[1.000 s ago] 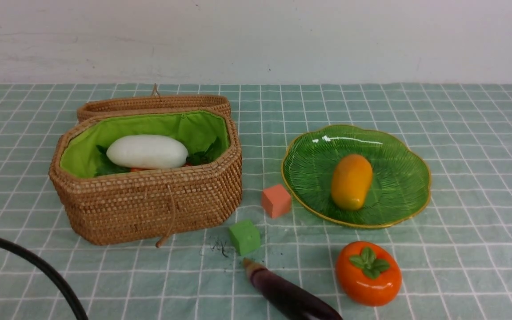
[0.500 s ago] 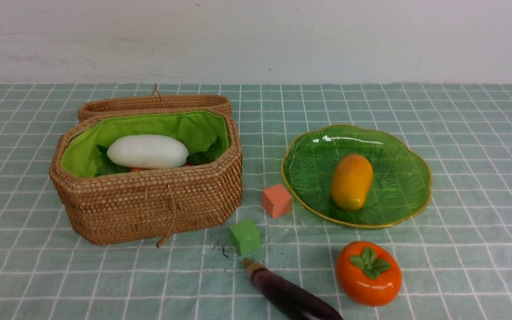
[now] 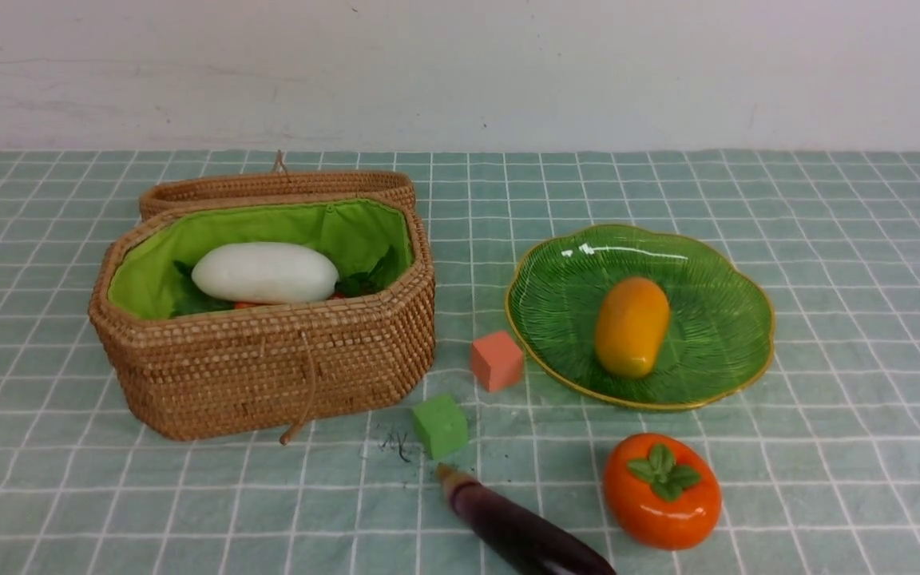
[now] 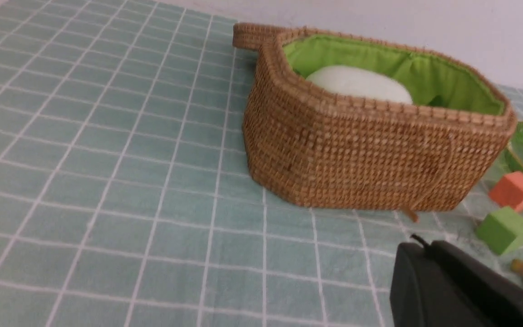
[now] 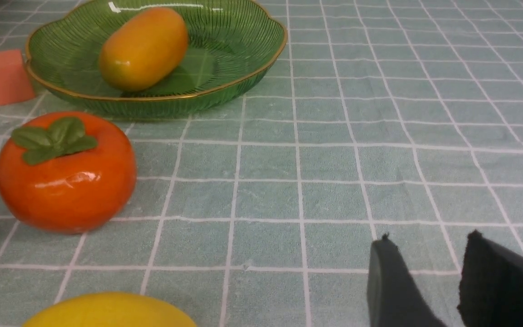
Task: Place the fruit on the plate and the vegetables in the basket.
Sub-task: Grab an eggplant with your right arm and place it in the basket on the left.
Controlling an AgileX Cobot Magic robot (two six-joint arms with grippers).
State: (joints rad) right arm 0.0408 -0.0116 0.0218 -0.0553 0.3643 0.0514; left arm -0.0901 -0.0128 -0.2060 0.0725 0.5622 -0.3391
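Note:
The wicker basket (image 3: pixel 268 367) stands open at the left, with the white radish (image 3: pixel 264 272) in it and a sliver of orange-red carrot (image 3: pixel 247 304) under the radish. The green plate (image 3: pixel 715 263) holds the mango (image 3: pixel 630 326). The persimmon (image 3: pixel 662 490) and the purple eggplant (image 3: pixel 520 531) lie on the cloth near the front edge. The lemon (image 5: pixel 107 311) shows only in the right wrist view, close to the persimmon (image 5: pixel 66 175). My left gripper (image 4: pixel 420 247) is shut and empty, in front of the basket (image 4: pixel 370 159). My right gripper (image 5: pixel 429 238) is open and empty, to the right of the persimmon. Neither gripper shows in the front view.
A salmon-pink cube (image 3: pixel 497 361) sits between basket and plate. A small green cube (image 3: pixel 439 426) lies in front of it, just beyond the eggplant's stem end. The basket's lid (image 3: pixel 276 185) hangs open behind it. A checked green cloth (image 3: pixel 843 447) covers the table.
A black cable at the lower left of the front view one second ago has gone out of the frame. The objects have not moved.

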